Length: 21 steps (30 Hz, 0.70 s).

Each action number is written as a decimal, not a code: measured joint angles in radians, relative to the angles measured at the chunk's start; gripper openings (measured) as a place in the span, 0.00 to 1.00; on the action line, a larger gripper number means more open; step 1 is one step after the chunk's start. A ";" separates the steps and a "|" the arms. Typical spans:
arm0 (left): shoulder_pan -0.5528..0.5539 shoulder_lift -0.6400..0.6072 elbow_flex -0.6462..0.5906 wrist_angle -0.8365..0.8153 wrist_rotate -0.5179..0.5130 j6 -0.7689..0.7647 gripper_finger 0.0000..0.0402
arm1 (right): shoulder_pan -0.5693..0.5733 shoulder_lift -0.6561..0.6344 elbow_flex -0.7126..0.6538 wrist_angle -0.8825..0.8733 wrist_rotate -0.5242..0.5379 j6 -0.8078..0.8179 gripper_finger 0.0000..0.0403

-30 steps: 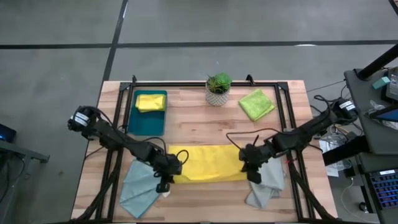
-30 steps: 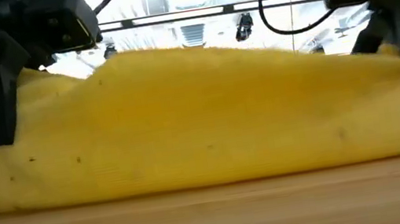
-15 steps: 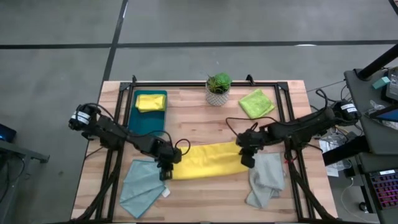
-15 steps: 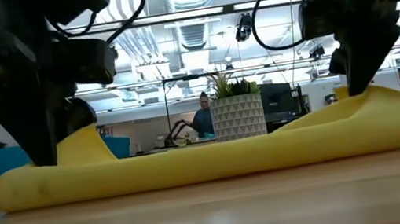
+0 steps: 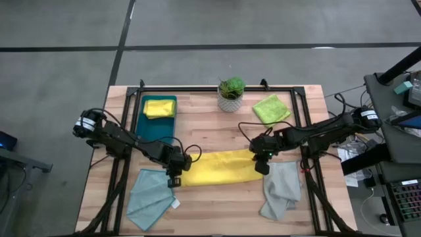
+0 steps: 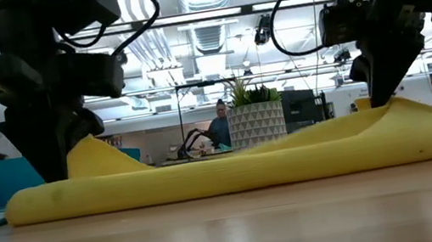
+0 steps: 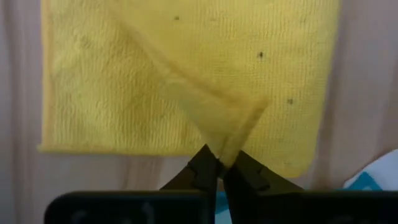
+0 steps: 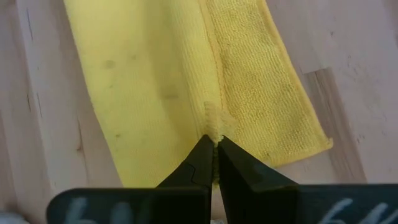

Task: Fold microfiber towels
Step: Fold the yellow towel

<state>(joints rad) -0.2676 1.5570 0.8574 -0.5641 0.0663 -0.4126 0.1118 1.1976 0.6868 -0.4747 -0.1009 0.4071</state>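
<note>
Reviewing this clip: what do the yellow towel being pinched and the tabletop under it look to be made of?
Yellow towel: soft microfiber-like cloth, matte, with a fine ribbed pile and stitched hem; it tents where the left gripper and right gripper pinch it. Tabletop: light wood planks, judging by grain lines and seams.

Yellow towel (image 5: 220, 167) now folded flatter, narrower, its lifted edge lowered.

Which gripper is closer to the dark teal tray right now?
Left. The left gripper is shut on the yellow towel at its left end, just in front of the teal tray. The right gripper pinches the towel's right end, farther across the table.
</note>
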 joint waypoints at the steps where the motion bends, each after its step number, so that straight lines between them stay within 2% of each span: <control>1: 0.000 0.000 0.000 -0.013 -0.002 -0.006 0.00 | -0.003 0.000 0.000 0.000 0.000 -0.003 0.02; 6: 0.000 0.000 0.000 -0.070 -0.036 -0.051 0.00 | -0.014 -0.003 0.016 -0.012 0.005 -0.026 0.02; 12: 0.000 0.000 0.000 -0.074 -0.121 -0.052 0.00 | -0.041 -0.003 0.018 -0.021 0.027 -0.033 0.02; 16: 0.000 0.000 0.000 -0.075 -0.191 -0.054 0.00 | -0.055 0.016 0.016 -0.023 0.077 -0.037 0.02; 21: 0.000 -0.001 0.000 -0.074 -0.203 -0.062 0.00 | -0.060 0.071 0.015 -0.014 0.105 -0.063 0.02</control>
<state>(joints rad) -0.2676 1.5565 0.8574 -0.6386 -0.1368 -0.4750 0.0517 1.2691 0.7021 -0.4887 0.0039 0.3437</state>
